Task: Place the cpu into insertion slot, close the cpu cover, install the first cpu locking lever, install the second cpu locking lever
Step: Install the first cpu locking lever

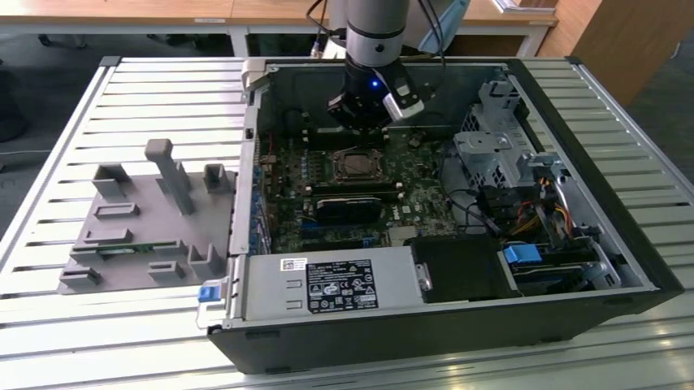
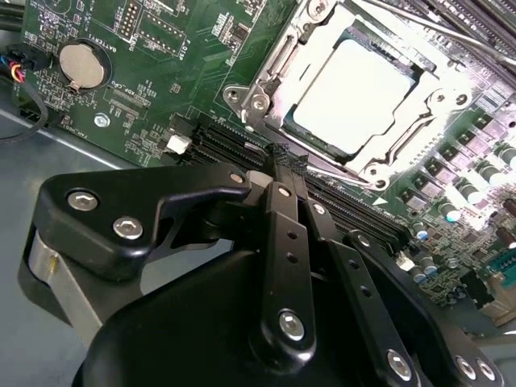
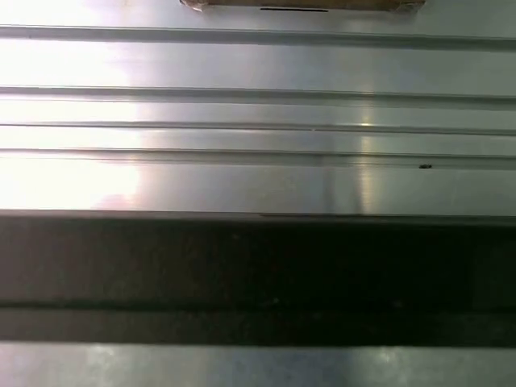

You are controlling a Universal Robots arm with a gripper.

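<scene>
- Exterior view: the arm reaches into the open PC case (image 1: pixel 607 268), which lies on the slatted metal table (image 1: pixel 97 341). The gripper (image 1: pixel 363 122) hangs just behind the CPU socket (image 1: pixel 356 165), on the side toward the case's rear wall, low over the motherboard (image 1: pixel 407 207). The grey fixture tray (image 1: pixel 136 231) sits outside the case, near the table's edge at the exterior view's left.
- Second wrist view: the cpu (image 2: pixel 355 97) lies seated flat in the socket, silver top showing through the window of the cpu cover (image 2: pixel 407 129), which is down around it. The gripper (image 2: pixel 286 161) has its fingers drawn together to a narrow tip with nothing clamped between them. The tip sits just beside the socket's near edge, close to the corner with the screw boss (image 2: pixel 258 101). The socket lies straight ahead of the tip. A thin lever rod (image 2: pixel 435 32) runs along the far side of the socket; I cannot tell whether it is latched.
- First wrist view: the slatted table (image 3: pixel 258 121) with a dark band of case wall (image 3: pixel 258 274) across it.
</scene>
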